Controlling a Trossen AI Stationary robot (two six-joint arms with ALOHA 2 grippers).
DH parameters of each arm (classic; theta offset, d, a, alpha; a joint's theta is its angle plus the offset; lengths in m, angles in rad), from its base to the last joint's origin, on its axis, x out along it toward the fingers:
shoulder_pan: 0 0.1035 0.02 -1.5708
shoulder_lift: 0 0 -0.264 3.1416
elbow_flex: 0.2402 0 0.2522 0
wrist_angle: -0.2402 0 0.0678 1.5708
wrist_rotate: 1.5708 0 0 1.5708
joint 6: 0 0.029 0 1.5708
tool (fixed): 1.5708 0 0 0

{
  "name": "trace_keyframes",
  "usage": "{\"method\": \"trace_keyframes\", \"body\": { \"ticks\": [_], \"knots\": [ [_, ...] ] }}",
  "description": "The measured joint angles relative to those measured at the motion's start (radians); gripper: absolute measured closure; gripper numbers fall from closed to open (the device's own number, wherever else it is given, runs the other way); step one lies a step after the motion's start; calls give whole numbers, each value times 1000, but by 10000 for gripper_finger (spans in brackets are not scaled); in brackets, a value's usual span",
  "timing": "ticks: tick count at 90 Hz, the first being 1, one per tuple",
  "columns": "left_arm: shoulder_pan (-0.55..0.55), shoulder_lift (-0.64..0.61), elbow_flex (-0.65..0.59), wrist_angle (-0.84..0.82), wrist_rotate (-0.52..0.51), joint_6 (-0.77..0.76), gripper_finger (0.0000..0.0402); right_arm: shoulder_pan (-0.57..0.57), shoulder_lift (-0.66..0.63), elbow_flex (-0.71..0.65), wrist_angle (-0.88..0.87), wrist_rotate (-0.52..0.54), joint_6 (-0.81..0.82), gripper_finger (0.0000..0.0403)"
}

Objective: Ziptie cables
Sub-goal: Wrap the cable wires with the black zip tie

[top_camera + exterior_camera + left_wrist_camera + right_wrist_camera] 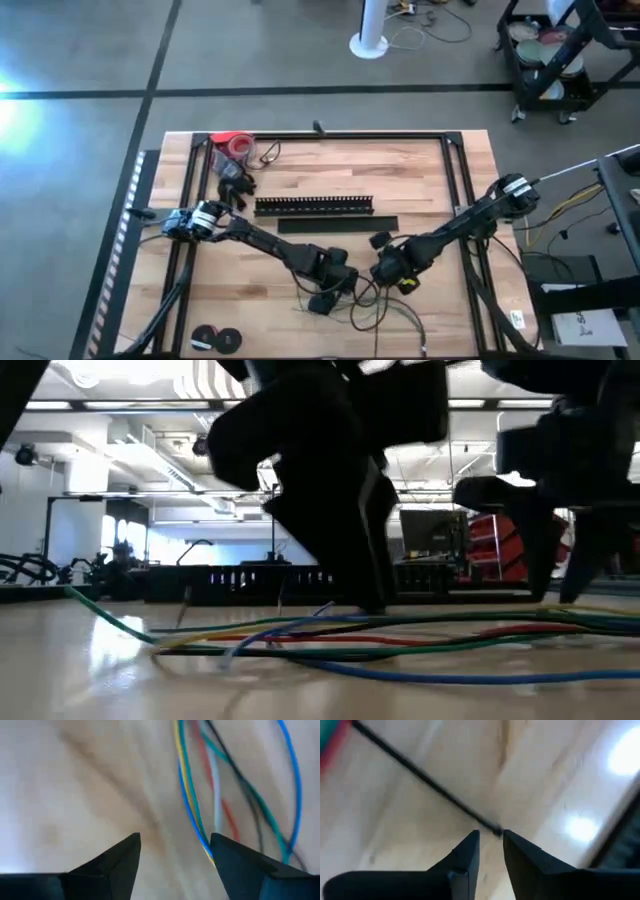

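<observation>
My left gripper (175, 852) hung low over the table (420, 190) near the middle of its front edge, fingers spread wide and holding nothing. The cables (200, 795), blue, yellow, green, red and black strands, lay loose on the wood there, and the blue and yellow ones ran just beside one of my left fingers (240, 865). From the low view the cables (400, 635) sprawled flat across the tabletop under both my arms.

My right gripper (491, 842) sat close to the left one, a little toward the right edge, its fingers nearly together with a thin black strand (420, 777) reaching their tips; whether it was pinched I could not tell.

Behind us, toward the table's middle, lay the slotted bar (314, 205) and a flat strip (337, 225).
</observation>
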Motion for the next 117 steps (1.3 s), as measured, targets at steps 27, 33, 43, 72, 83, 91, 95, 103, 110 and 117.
{"method": "trace_keyframes", "body": {
  "ticks": [27,33,43,72,83,91,95,103,110,117],
  "knots": [
    [-1,-200,-301,372,-38,-112,182,-55,13,78,-11,19,-40,359],
    [-1,-220,-376,534,-38,-143,182,-54,-8,108,-63,19,2,358],
    [2,-219,-480,801,-63,-184,182,-42,-36,127,-117,16,170,352],
    [4,-187,-556,1026,-129,-223,194,-18,-26,26,20,17,434,380],
    [-10,-187,-559,993,-128,-230,200,-19,-10,6,61,18,426,400],
    [-14,-187,-559,938,-126,-231,204,-18,24,5,69,16,434,399],
    [-14,-187,-560,926,-126,-231,207,-18,43,6,77,18,434,401],
    [-14,-187,-559,908,-128,-228,213,-16,84,12,151,25,434,402],
    [-15,-187,-558,879,-127,-225,218,-16,122,19,222,25,418,402],
    [-16,-196,-559,824,-127,-215,224,-17,154,38,291,27,393,402]
  ]
}}
